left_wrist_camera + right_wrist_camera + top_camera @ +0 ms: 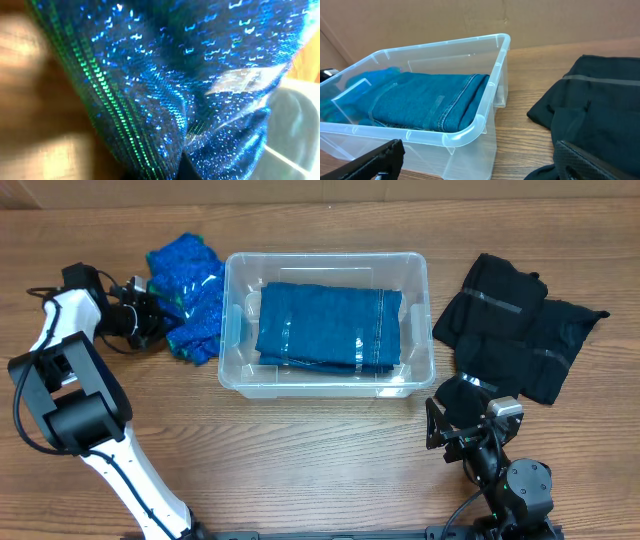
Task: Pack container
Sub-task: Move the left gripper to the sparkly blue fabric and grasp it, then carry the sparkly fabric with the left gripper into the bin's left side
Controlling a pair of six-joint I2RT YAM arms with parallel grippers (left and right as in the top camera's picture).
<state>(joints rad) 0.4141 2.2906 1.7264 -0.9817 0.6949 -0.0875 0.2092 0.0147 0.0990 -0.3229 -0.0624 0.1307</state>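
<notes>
The clear plastic container [325, 258] stands at the table's middle with a folded pair of blue jeans [325, 325] inside. It also shows in the right wrist view [470, 127], with the jeans [425, 100] in it. A sparkly blue cloth [190, 295] with green stripes lies left of the container. My left gripper [155, 315] is at its left edge, and the cloth [175, 75] fills the left wrist view, bunched at the jaws. My right gripper [462, 425] [485, 160] is open and empty, in front of the container's right front corner.
A pile of black clothes [520, 320] lies right of the container and reaches down to my right gripper; it also shows in the right wrist view [600, 100]. A brown cardboard wall stands behind the table.
</notes>
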